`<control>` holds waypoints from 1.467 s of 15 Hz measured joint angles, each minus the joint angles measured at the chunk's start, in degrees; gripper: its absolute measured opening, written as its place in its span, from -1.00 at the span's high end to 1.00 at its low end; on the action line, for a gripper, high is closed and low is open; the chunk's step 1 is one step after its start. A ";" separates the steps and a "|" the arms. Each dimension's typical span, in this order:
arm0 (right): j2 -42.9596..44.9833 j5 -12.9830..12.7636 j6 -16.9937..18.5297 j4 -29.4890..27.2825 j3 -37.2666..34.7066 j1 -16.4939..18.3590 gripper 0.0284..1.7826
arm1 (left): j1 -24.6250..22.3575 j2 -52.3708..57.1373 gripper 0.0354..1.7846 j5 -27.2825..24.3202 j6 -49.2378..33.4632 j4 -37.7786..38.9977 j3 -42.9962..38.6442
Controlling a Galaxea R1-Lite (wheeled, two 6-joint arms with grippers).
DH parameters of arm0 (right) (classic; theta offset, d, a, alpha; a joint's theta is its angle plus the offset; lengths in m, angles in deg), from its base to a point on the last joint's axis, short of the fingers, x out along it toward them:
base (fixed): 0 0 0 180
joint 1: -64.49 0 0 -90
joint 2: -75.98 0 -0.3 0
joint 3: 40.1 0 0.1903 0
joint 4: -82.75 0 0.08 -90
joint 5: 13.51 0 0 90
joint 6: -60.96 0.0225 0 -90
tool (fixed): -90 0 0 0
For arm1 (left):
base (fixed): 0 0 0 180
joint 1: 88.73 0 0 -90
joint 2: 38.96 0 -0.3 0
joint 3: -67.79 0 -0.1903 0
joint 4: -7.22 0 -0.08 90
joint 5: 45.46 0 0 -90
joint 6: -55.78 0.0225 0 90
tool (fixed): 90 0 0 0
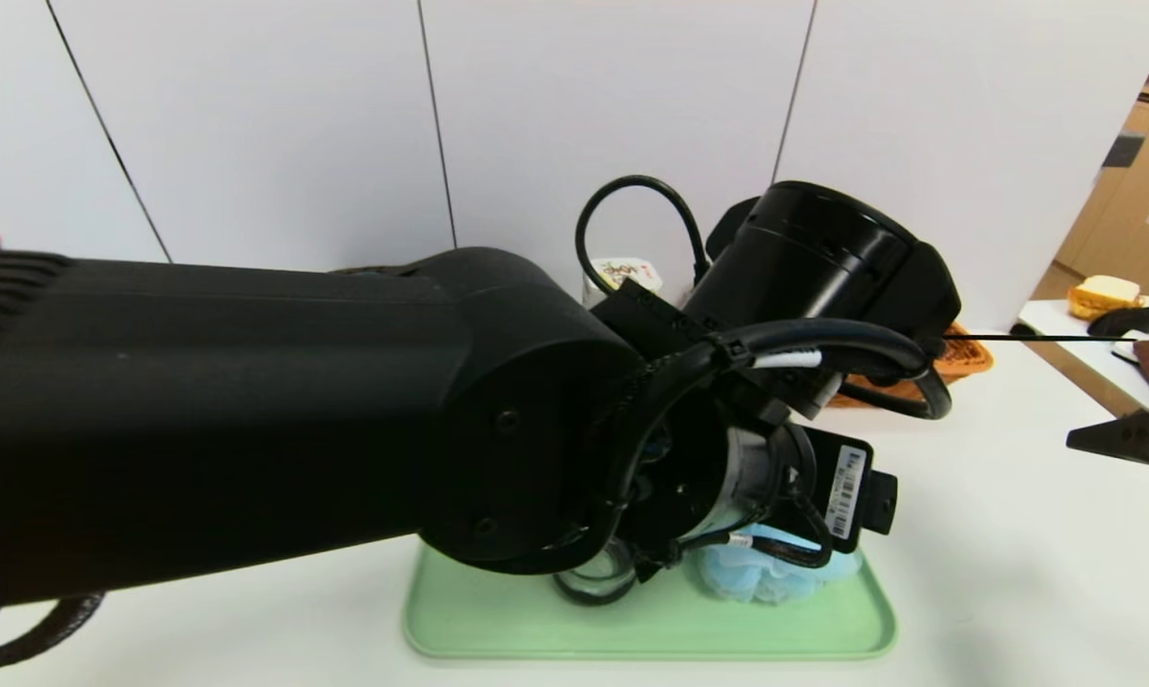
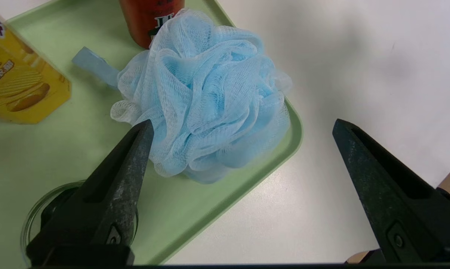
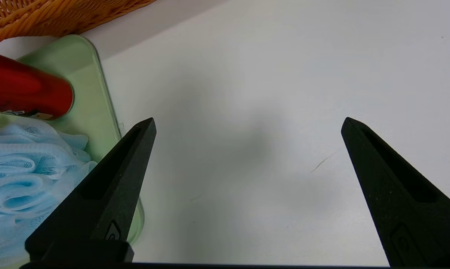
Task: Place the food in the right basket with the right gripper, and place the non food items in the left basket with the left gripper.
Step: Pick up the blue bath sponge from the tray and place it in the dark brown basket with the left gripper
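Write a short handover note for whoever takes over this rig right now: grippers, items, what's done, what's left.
Left gripper: open, empty, over the fluffy light blue mesh bath sponge at a corner of the pale green tray.
Right gripper: open, empty, above bare white table beside the tray.
On the tray: sponge, red drink can, yellow snack carton, clear glass mug.
Orange-tan wicker basket: behind the tray; inside hidden.
Done: cannot tell.
Left: all four items.

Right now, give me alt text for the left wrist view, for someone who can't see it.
The open left gripper hovers above a fluffy light blue bath sponge near the corner of a pale green tray on a white table. A yellow snack carton, red can and glass mug share the tray.
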 joint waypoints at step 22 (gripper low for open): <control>4.90 5.18 -0.44 -0.02 -3.22 -0.11 -0.92 | 0.09 -17.77 -0.88 2.73 1.38 -0.44 9.40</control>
